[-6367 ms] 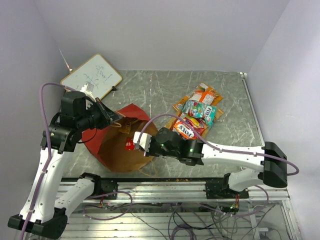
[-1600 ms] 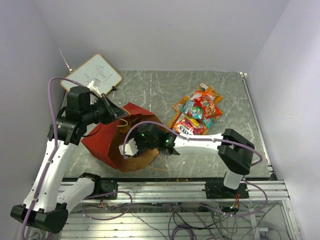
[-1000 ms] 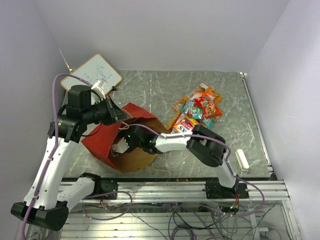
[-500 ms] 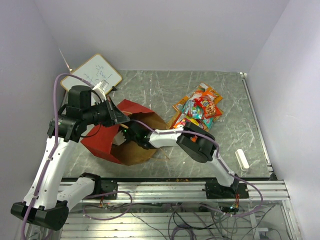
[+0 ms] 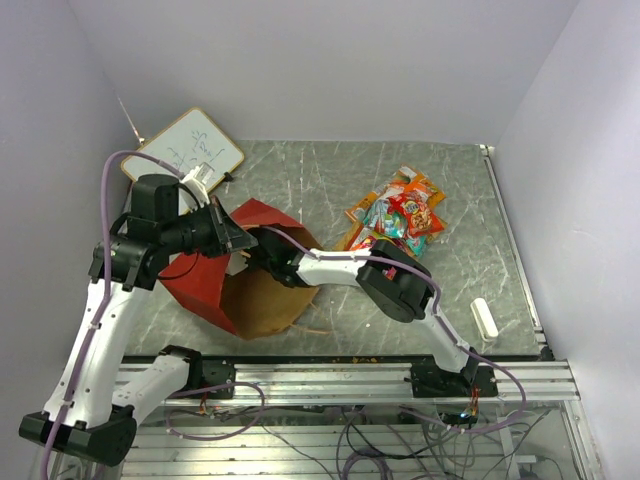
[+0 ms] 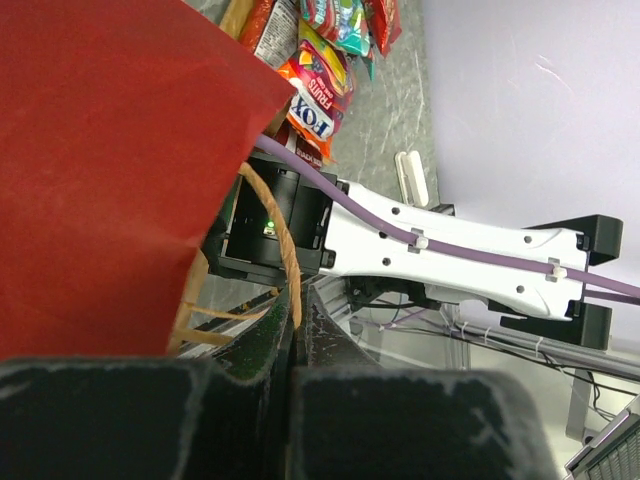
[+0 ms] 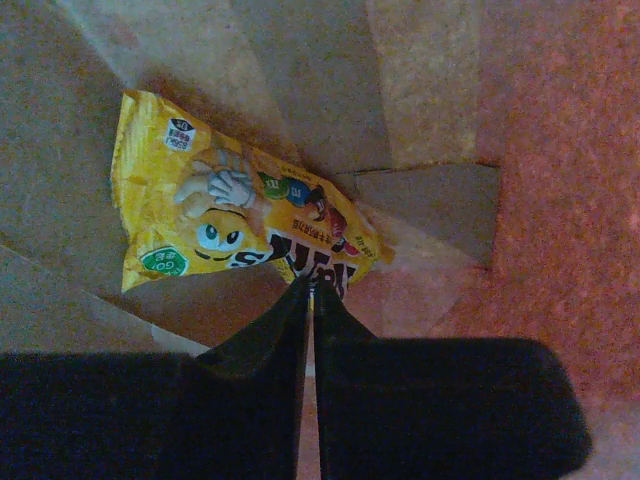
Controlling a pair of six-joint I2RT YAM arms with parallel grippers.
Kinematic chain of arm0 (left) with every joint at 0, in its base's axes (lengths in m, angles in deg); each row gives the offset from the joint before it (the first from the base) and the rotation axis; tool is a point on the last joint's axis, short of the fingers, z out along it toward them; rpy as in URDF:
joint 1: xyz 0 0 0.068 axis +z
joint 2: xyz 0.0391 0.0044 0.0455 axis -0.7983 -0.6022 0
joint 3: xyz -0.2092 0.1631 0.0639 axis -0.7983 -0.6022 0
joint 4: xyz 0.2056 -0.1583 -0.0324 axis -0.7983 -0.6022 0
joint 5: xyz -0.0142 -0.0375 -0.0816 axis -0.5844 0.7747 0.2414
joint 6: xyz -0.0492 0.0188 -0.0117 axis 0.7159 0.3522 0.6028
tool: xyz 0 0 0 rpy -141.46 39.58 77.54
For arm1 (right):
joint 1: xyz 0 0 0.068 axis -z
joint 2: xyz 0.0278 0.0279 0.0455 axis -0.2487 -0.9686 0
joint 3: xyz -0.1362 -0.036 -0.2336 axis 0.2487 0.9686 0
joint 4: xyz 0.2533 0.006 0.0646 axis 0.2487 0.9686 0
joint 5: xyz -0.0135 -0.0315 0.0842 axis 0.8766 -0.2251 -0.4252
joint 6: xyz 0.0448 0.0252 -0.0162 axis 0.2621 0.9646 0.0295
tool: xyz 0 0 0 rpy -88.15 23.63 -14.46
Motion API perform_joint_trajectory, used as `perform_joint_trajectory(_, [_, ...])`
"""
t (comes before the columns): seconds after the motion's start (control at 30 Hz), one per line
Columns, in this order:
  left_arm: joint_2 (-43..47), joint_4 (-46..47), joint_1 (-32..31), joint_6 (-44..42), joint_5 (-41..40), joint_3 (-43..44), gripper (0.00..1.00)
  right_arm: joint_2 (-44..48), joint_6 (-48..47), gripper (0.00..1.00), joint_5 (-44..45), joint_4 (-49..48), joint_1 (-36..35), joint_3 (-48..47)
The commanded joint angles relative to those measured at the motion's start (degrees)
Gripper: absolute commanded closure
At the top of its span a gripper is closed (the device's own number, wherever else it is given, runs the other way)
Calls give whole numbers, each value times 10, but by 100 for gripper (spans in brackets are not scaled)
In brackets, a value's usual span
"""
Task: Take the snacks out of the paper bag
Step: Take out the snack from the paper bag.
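The right gripper [image 7: 310, 290] has gone deeper into the paper bag [image 5: 195, 285]. Its fingers are pressed together at the edge of the light, slippery M&M's packet [image 7: 225, 225], a good spot to grab. The left gripper [image 6: 290, 372] pinches the bag's handle.

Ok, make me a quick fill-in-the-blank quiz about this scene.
The packet lying inside the paper bag is mostly ____. The right gripper is reaching inside the ____. The whiteboard sits at the table's far ____ corner.
Missing words: yellow; bag; left.

Paper bag [image 5: 198, 285]: was red outside, kraft brown inside.
M&M's packet [image 7: 235, 225]: was yellow, cartoon-printed.
Snack pile [image 5: 400, 213]: showed orange, red, teal.
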State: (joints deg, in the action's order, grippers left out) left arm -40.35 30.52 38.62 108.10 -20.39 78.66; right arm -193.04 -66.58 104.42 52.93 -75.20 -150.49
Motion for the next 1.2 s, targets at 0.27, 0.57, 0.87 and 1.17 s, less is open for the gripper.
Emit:
perform_joint_trajectory(0.27, [26,-4,-2,8,-16,7,93,47,13,65,2,7,-2,49])
perform_joint_trajectory(0.57, [20,-5,-2,1,3,10,93,40,12,26,-27,22,-7,43])
perform_joint_trajectory(0.87, [9,-7,-2,-2,28,19,93,-21,101,6,-38,25,-6,-22])
perform_joint_trajectory(1.17, [9,-36,-2,-12,13,39,93,-75,131,35,-11,45,11,-68])
